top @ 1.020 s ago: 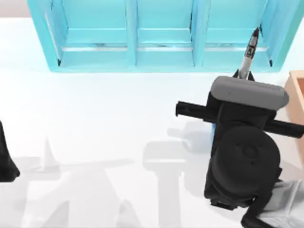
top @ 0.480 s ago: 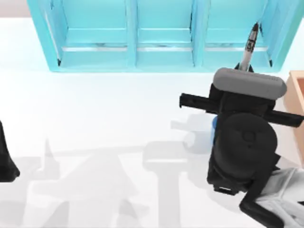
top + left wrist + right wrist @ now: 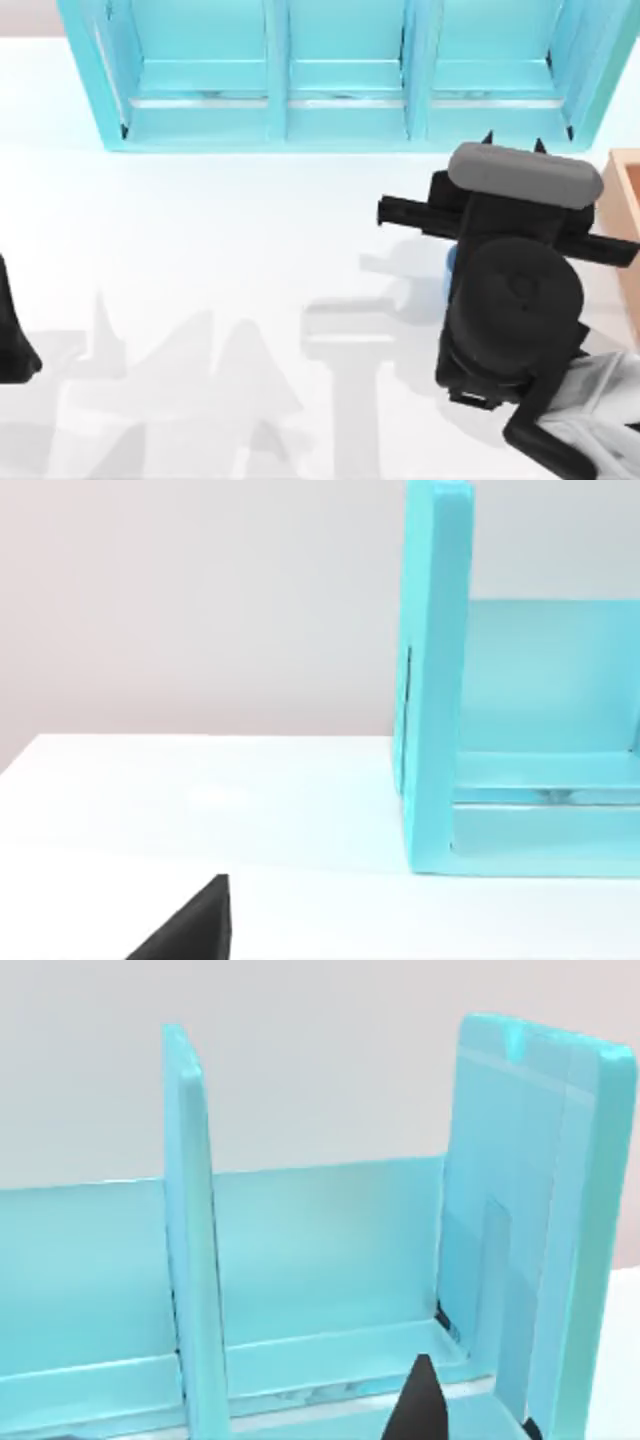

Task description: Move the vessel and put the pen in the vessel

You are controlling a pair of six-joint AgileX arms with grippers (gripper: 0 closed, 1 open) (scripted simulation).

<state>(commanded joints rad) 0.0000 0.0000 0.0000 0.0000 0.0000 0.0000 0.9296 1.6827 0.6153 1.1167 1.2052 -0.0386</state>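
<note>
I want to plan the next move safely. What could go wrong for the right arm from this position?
1. The right gripper, fingers apart, is at the front edge of the turquoise shelf unit; pushing forward could strike it.
2. The blue cup peeks out from under the right arm; a low or sideways move might tip it.
3. The wooden box lies close on the right; a swing could hit it.
The left arm is parked at the left edge.
</note>
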